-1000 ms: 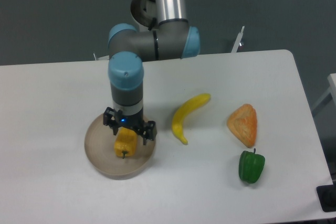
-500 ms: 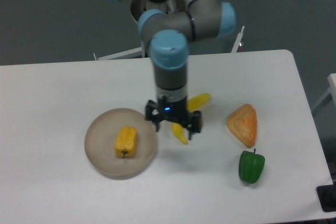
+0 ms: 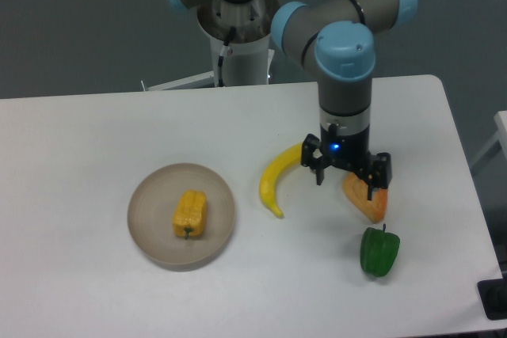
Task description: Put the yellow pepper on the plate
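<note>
Pepper (image 3: 190, 214) lying on plate (image 3: 147, 229).
Sitting well left of fingers (image 3: 318, 172); gripper (image 3: 346, 176) gaping open, gripping nothing.

The gripper (image 3: 346, 174) has left the yellow pepper (image 3: 190, 213) lying free on the plate (image 3: 150, 195) at lower left and travelled rightward across the frame. It passed over the banana (image 3: 279, 182) at centre and now hangs empty over the orange wedge (image 3: 369, 197) at right, covering its upper part.
</note>
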Robot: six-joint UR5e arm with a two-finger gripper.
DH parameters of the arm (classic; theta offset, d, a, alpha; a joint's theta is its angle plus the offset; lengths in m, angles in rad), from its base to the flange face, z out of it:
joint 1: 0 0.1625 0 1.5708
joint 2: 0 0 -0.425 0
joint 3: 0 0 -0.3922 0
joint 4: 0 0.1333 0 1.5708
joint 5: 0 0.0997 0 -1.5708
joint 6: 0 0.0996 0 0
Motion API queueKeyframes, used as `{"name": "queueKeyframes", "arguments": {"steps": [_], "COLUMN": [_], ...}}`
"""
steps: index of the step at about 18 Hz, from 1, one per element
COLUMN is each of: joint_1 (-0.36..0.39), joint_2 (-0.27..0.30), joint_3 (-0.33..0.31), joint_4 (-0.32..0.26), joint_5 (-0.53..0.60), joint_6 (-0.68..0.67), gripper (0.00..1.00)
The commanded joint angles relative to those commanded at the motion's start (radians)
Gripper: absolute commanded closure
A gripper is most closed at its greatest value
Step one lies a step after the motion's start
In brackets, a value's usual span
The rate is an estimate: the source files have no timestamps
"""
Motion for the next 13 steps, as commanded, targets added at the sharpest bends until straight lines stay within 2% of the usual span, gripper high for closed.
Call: {"name": "queueKeyframes", "arguments": {"steps": [8,13], "joint_1": [-0.003,-0.005], "joint_2": [-0.008,-0.017], "joint_3": [0.003,0.006], "joint_4": [0.002,0.026], "joint_5": [0.003,0.003], "joint_6": [-0.002,0.0], "gripper": [0.0,0.0]}}
